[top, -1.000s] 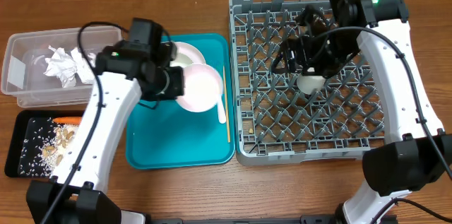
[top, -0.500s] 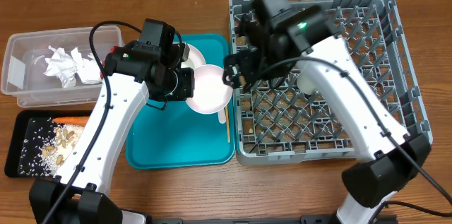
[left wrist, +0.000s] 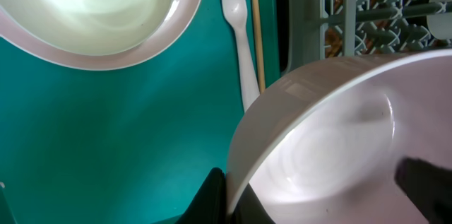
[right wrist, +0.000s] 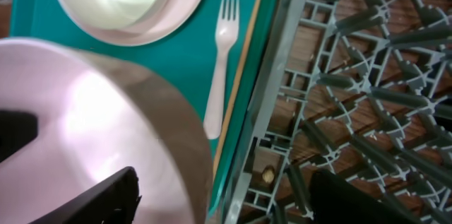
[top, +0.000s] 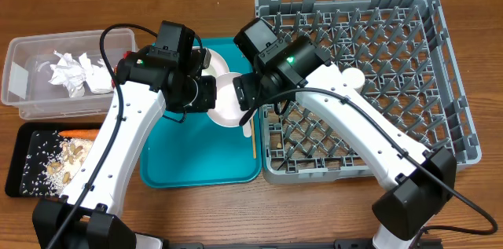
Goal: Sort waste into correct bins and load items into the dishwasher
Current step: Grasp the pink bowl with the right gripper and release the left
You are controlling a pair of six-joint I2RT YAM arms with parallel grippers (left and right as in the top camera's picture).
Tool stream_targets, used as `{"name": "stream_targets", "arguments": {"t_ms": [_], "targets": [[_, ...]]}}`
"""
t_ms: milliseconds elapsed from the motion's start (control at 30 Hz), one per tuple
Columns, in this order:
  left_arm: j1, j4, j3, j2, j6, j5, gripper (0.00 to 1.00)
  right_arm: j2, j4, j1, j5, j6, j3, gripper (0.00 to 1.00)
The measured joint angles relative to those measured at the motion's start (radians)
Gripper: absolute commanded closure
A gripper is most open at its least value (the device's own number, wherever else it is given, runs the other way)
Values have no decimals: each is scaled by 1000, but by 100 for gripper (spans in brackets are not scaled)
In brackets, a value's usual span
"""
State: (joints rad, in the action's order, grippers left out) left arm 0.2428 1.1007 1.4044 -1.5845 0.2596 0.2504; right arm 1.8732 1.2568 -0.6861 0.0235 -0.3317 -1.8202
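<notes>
A white bowl [top: 225, 101] [left wrist: 332, 139] [right wrist: 92, 132] hangs tilted over the teal tray, and my left gripper [top: 206, 92] [left wrist: 229, 199] is shut on its rim. My right gripper [top: 245, 92] [right wrist: 236, 196] is open astride the bowl's far rim, one finger [right wrist: 106, 196] inside the bowl and the other over the dishwasher [top: 440, 123] [right wrist: 367, 75]. A second bowl sits on the plate [top: 208, 62] [left wrist: 92, 12] at the tray's back. The fork [top: 247, 127] [left wrist: 240, 47] and wooden stick [top: 251, 115] [left wrist: 257, 33] lie along the tray's right side. A cup [top: 351, 80] lies in the dishwasher.
The clear tub [top: 31, 96] at the far left holds napkin balls [top: 75, 72]. In front of it, the black tray [top: 20, 174] holds food scraps [top: 75, 151], rice [top: 43, 162] and a carrot [top: 75, 133]. The teal tray [top: 196, 162] lies against the dishwasher.
My right arm has swung left from the middle of the dishwasher, leaving the cup there, to the bowl. The left gripper has carried the bowl a little to the right.
</notes>
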Motion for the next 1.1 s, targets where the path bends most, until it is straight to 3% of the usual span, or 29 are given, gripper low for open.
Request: {"name": "stream_targets", "arguments": {"t_ms": [300, 533, 667, 800, 1100], "targets": [[0, -3, 0, 0, 0, 6, 95, 0, -66, 4, 13, -17, 23, 96], [4, -5, 3, 0, 0, 7, 93, 0, -55, -3, 7, -6, 26, 96], [4, -5, 3, 0, 2, 8, 80, 0, -56, -3, 2, -8, 27, 96], [4, -1, 3, 0, 7, 8, 59, 0, -63, -1, 2, -8, 27, 96], [-30, 56, 119, 0, 3, 8, 48, 0, -121, -1, 63, -8, 27, 96]]}}
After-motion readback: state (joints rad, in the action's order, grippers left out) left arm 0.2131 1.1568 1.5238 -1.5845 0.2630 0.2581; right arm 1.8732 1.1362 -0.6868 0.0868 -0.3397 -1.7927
